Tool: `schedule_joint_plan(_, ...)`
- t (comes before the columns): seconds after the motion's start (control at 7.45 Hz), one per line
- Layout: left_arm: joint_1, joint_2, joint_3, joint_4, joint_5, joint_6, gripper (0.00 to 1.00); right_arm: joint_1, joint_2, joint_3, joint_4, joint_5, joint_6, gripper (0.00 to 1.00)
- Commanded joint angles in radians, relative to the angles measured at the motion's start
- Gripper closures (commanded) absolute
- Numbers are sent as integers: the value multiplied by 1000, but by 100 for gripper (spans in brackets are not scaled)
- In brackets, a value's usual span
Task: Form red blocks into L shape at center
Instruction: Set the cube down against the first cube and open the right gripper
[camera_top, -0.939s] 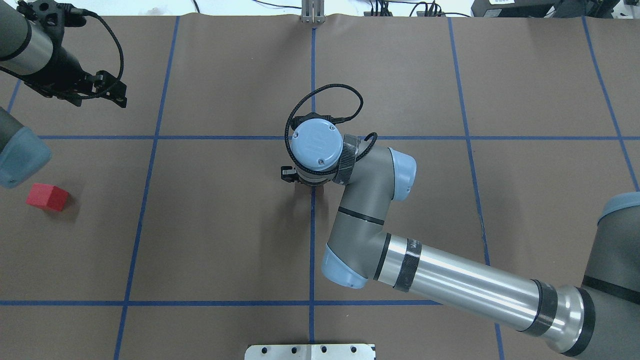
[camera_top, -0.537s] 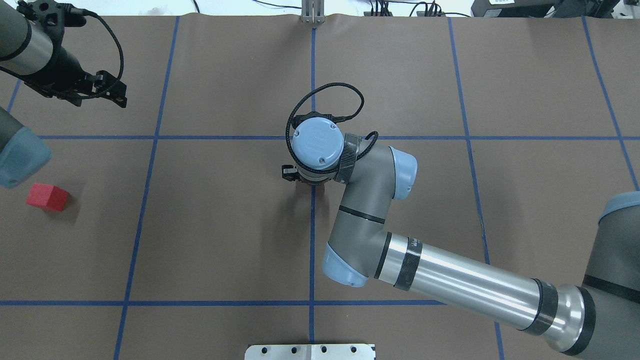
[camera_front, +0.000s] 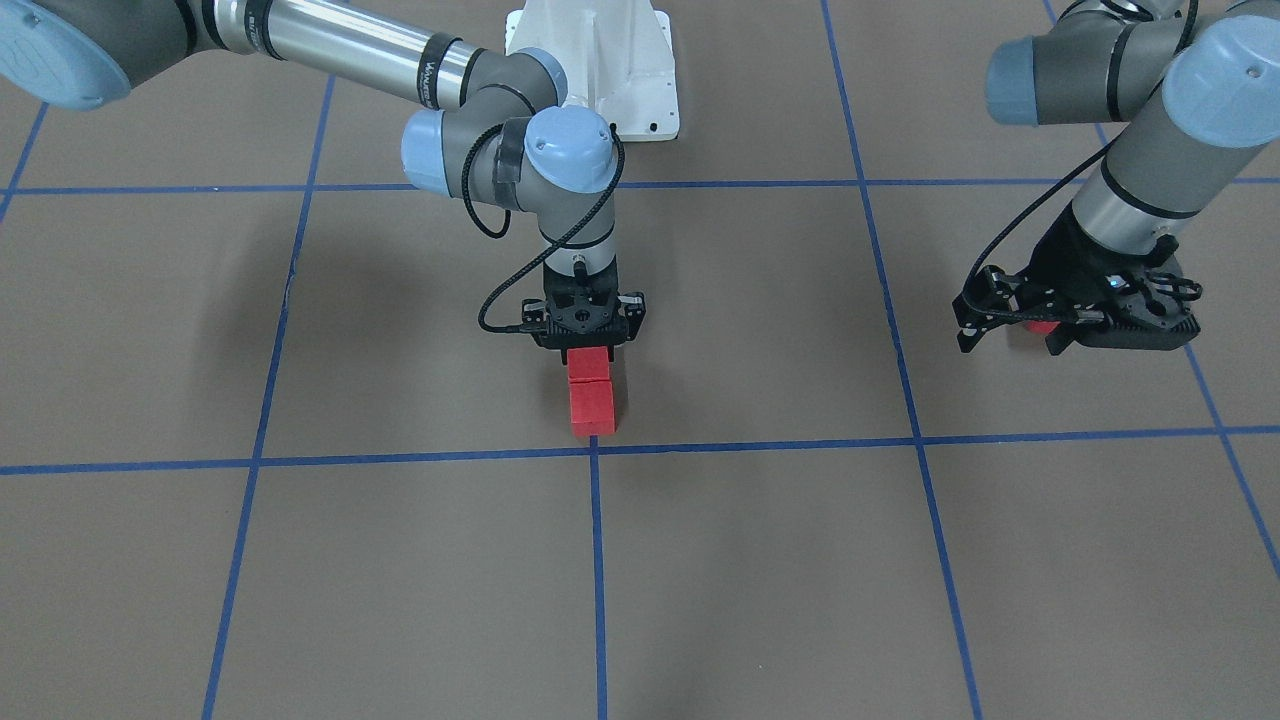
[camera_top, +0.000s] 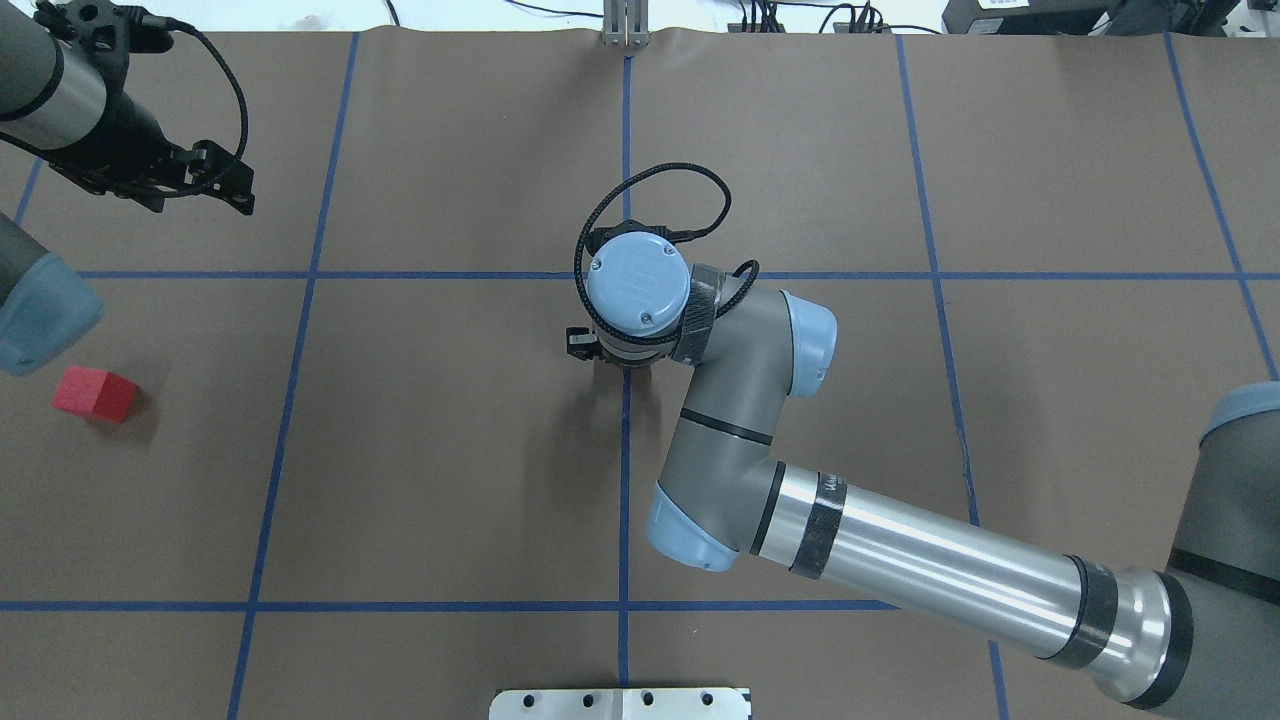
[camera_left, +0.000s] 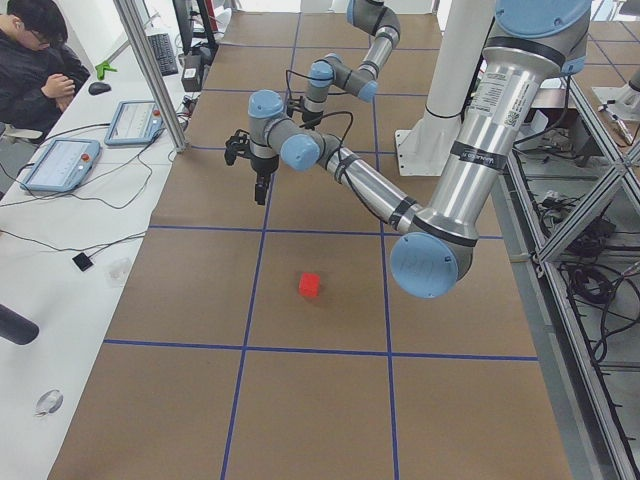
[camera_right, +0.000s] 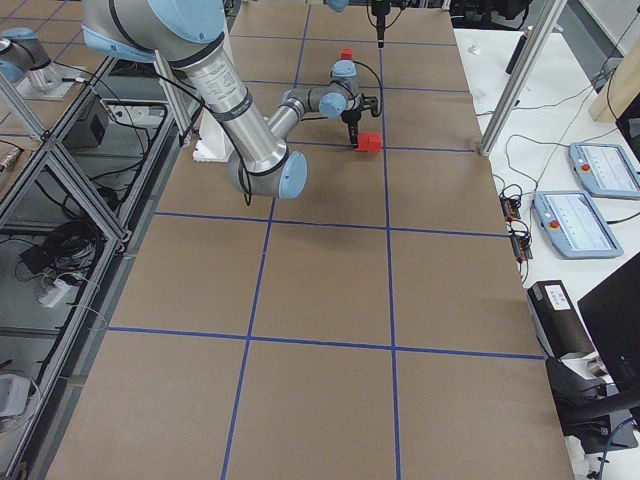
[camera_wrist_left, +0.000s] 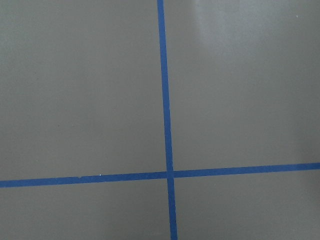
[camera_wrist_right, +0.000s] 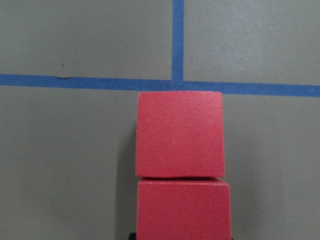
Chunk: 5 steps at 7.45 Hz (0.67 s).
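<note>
Two red blocks (camera_front: 591, 395) lie end to end just on the robot's side of the center crossing (camera_front: 595, 450). The right wrist view shows the farther block (camera_wrist_right: 180, 134) almost touching the crossing (camera_wrist_right: 177, 85), with the nearer block (camera_wrist_right: 183, 210) butted against it. My right gripper (camera_front: 588, 345) stands straight down over the nearer block and looks shut on it; its fingers are mostly hidden. The third red block (camera_top: 95, 393) lies alone far out on the left. My left gripper (camera_top: 222, 185) hangs open and empty above the floor, well beyond that block.
A white mounting plate (camera_top: 620, 703) sits at the near table edge. The left wrist view shows only bare brown floor and another tape crossing (camera_wrist_left: 170, 175). An operator (camera_left: 35, 60) sits at a side desk with tablets.
My right wrist has shifted slightly forward, toward the center crossing. The left arm and the lone red block have not moved.
</note>
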Motion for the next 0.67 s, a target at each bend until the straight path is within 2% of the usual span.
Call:
schedule_joint_plan(0.0,0,0,0,0,0,0,0,5,0,0,0,0,0,71)
schedule_joint_plan(0.13,0,0,0,0,0,0,0,5,-2,0,0,-11,-2,51)
schedule_joint_plan(0.54,0,0,2,0,0,0,0,5,-2,0,2,-14,-2,26)
